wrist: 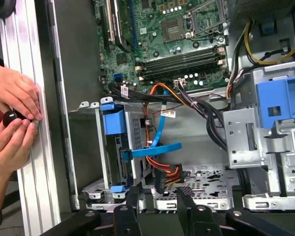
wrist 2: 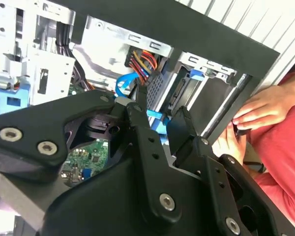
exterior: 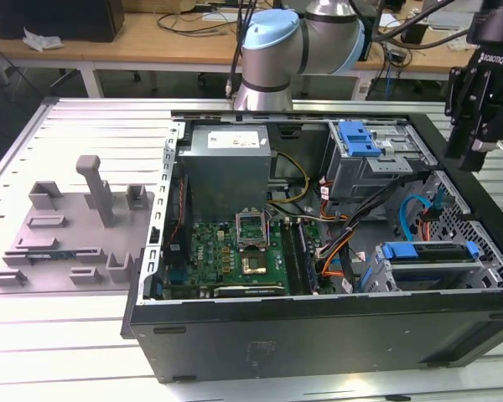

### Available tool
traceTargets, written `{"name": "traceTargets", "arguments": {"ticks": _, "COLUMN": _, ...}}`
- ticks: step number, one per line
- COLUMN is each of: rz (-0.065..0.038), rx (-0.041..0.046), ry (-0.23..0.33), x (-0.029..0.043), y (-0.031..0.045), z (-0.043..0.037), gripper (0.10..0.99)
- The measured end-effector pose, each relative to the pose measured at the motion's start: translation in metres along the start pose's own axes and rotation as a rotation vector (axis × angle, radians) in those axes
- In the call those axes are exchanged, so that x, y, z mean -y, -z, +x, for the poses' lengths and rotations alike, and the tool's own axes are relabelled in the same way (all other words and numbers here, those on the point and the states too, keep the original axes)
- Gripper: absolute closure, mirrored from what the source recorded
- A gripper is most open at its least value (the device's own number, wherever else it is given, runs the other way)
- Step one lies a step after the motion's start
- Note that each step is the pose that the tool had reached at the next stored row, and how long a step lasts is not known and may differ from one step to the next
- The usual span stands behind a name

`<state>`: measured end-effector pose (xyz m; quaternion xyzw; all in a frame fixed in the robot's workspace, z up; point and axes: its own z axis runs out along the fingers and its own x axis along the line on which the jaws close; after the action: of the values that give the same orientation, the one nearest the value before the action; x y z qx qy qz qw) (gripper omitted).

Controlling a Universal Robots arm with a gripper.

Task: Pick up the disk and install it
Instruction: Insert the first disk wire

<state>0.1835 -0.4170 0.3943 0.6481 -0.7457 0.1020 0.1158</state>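
Blue-framed disk (exterior: 427,251) in drive cage (exterior: 489,270)

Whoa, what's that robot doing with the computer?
The robot's gripper hangs open and empty over an open computer case. A blue-framed disk sits in a metal cage inside the case, with nothing gripping it. Beside the case, a person's hands hold something small and black.

tool (wrist: 158,200) spread, empty | disk (wrist: 114,123) in cage (wrist: 91,189) | hands (wrist: 12,91) on knob (wrist: 12,118)
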Motion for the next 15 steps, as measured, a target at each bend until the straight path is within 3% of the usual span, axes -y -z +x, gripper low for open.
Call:
{"name": "traceTargets", "arguments": {"ticks": 10, "rz": -0.002, "rx": 0.0013, "ry": -0.005, "x": 0.0016, "y": -0.0218, "z": -0.0057, "gripper": 0.647}}
{"name": "traceTargets", "arguments": {"ticks": 11, "rz": -0.002, "rx": 0.0013, "ry": -0.006, "x": 0.0019, "y": -0.0234, "z": -0.0063, "gripper": 0.663}}
{"name": "traceTargets", "arguments": {"ticks": 12, "rz": -0.002, "rx": 0.0012, "ry": -0.006, "x": 0.0022, "y": -0.0251, "z": -0.0068, "gripper": 0.733}}
{"name": "traceTargets", "arguments": {"ticks": 15, "rz": -0.002, "rx": 0.0013, "ry": -0.006, "x": 0.0023, "y": -0.0323, "z": -0.0092, "gripper": 0.733}}
